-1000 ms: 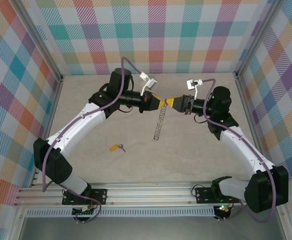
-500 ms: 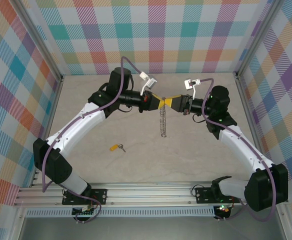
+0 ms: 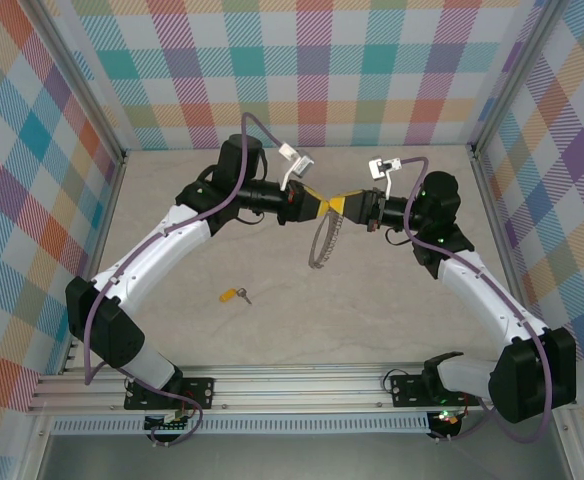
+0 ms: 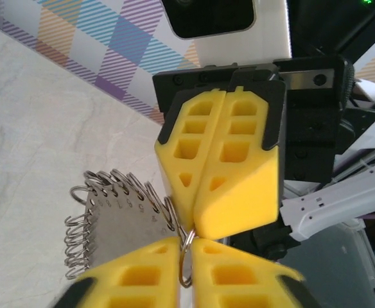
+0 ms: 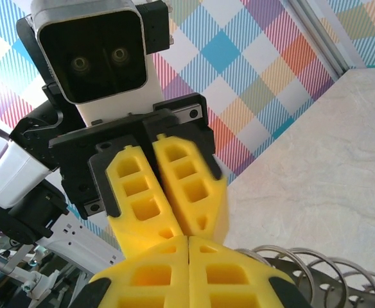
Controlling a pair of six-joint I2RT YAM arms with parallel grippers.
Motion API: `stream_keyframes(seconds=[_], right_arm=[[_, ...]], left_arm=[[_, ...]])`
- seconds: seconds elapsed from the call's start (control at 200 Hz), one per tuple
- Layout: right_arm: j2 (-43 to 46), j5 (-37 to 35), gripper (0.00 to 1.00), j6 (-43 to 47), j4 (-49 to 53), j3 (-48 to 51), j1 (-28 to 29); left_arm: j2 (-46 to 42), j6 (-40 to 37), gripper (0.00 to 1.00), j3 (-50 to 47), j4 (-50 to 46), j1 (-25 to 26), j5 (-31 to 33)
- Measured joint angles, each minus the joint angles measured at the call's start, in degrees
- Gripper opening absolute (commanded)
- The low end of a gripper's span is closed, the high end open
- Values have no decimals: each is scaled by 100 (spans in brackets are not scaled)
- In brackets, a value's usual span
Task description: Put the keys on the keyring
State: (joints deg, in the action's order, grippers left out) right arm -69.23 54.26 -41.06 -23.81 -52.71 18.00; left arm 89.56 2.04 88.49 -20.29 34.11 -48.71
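Observation:
The keyring (image 3: 320, 245), a silvery bunch of wire loops on a thin metal plate (image 4: 120, 224), hangs between the two yellow-tipped grippers above the table's middle, its lower end swung left. My left gripper (image 3: 322, 207) has its jaws slightly apart, and one loop (image 4: 186, 256) lies in the narrow gap (image 4: 186, 247). My right gripper (image 3: 338, 206) meets it tip to tip and is shut (image 5: 189, 240), pinching that loop at its top; more loops (image 5: 290, 260) show beside its fingers. The key (image 3: 235, 294), with a yellow-orange head, lies on the table to the near left, away from both grippers.
Checked walls enclose the beige table (image 3: 412, 320) on three sides, with metal posts at the corners. Both arm bases sit on the rail (image 3: 292, 385) at the near edge.
My right gripper closed fully on the loop. My left jaws parted a little. The keyring's hanging end swung from straight down to the left.

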Motion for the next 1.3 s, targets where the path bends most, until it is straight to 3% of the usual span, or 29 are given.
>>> stream_keyframes(seconds=[0.09, 0.215, 0.57, 0.955, 1.3], right_arm=[[70, -111, 0, 44, -11, 2, 4], [125, -275, 0, 107, -57, 37, 9], [170, -715, 0, -157, -837, 382, 9], [127, -1021, 0, -824, -2103, 431, 15], [-125, -1176, 0, -1237, -2769, 431, 76]], left_arm=[[0, 116, 47, -9, 35, -24, 260], [-151, 350, 48, -271, 450, -61, 505], [-1021, 1794, 34, -1858, 2457, -319, 920], [-1016, 2994, 27, -2205, 4041, -273, 922], [-874, 3377, 25, -2205, 4686, -50, 918]])
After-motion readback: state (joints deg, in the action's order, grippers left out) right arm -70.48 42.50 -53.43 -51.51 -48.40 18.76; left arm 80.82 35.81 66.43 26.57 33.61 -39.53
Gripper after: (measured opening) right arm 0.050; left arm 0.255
